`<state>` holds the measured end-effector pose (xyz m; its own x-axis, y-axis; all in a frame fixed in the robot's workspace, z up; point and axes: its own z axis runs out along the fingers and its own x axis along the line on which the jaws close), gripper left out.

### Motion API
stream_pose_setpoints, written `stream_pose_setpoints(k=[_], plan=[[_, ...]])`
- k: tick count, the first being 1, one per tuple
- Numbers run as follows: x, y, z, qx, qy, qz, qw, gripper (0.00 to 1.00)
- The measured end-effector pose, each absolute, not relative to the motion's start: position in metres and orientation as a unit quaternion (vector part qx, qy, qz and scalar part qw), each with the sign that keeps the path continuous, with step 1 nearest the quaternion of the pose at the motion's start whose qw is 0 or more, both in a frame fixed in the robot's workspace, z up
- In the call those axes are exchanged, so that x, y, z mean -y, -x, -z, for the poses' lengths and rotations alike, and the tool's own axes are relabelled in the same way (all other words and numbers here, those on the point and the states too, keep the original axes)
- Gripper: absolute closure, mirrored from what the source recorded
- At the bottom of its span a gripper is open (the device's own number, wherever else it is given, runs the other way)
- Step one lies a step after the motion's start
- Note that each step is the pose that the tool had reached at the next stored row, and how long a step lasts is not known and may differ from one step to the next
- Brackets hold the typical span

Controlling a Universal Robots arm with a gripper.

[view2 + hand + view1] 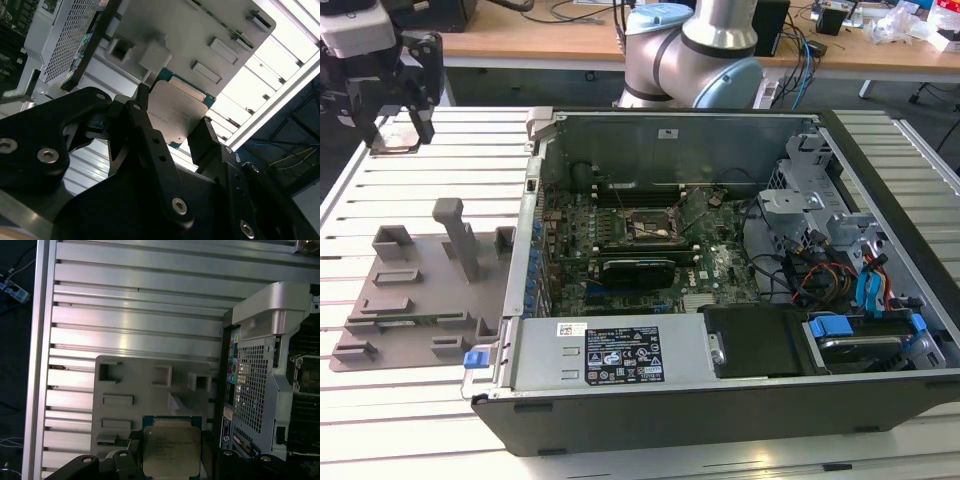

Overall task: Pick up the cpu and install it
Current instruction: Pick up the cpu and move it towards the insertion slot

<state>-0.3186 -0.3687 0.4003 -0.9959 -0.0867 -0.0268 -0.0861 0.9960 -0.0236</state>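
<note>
Black fingers [202,142] of the tool [174,107] are clamped on two opposite edges of the cpu [180,120], held between them over the grey tray [200,25]. It is judged light, stiff and fragile, so only the rim is gripped.

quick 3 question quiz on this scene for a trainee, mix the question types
1. True or false: the pincer is shut on the cpu.
2. Multiple choice: in the exterior view, where does the grey tray lie relative to the computer case?
A. on the exterior view's left of it
B. on the exterior view's right of it
C. inside it
3. Fill in: the computer case lies with its side panel ____, so the motherboard shows.

Key: 1 true; 2 A; 3 off
</note>
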Motion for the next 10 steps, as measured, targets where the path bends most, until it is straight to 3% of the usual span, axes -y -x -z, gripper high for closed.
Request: stream_pose_setpoints(k=[10], plan=[[0.369, 0.279, -0.400, -0.999, 0.043, 0.011, 0.013, 0.45]])
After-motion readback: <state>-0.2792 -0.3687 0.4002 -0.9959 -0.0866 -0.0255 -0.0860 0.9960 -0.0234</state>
